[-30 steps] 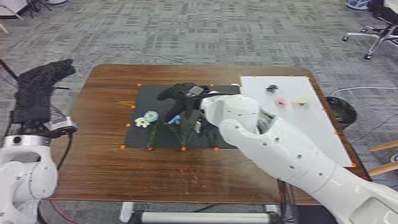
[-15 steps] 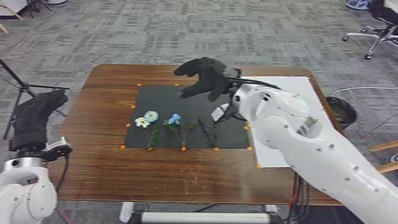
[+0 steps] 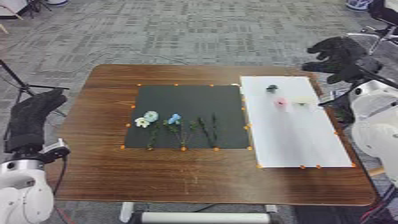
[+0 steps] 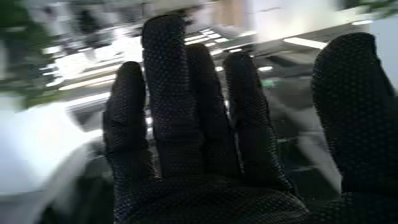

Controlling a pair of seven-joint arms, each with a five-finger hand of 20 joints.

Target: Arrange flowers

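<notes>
In the head view my right hand (image 3: pixel 342 57) is off the table's far right corner, well away from the flowers, open and holding nothing. The right wrist view has the same hand (image 4: pixel 209 145) with straight fingers, thumb apart. My left hand (image 3: pixel 35 117) is beside the table's left edge, its fingers bent. On the black mat (image 3: pixel 182 100) lie white and pale blue blossoms (image 3: pixel 147 119), a blue flower (image 3: pixel 174 119) and bare green stems (image 3: pixel 209 131). The white board (image 3: pixel 298 135) bears a dark green piece (image 3: pixel 272 88), a pink flower (image 3: pixel 281 102) and a cream flower (image 3: pixel 301 103).
The brown table (image 3: pixel 98 170) extends around the mat and board. Small orange markers line their edges. A black stand (image 3: pixel 19 86) is at the far left, and an office chair (image 3: pixel 384 31) is on the floor at the far right.
My right hand has left the space over the mat and swung far right past the table's edge, uncovering the stems and the white board. The left hand has dropped slightly outward since the first frame.
</notes>
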